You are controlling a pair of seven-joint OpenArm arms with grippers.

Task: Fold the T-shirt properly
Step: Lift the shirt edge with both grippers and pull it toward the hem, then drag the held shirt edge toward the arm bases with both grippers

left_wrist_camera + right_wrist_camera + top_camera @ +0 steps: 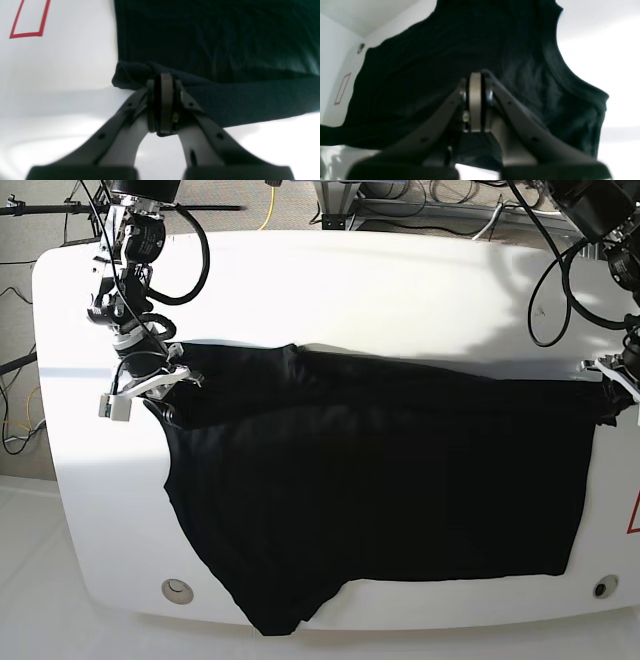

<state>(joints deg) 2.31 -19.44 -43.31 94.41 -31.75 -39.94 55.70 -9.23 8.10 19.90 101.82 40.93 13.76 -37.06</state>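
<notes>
Both hands pinch the large plain black cloth T-shirt (380,480): right hand (165,380), left hand (612,392), near opposite worktop (350,290) ends. Uneven pulling could slip a thin pinch, bunching the fold.

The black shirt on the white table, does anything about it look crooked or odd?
Yes. The black cloth T-shirt lies askew: the edge stretched between the two arms is taut, but one rumpled corner droops over the white table's front edge.
</notes>
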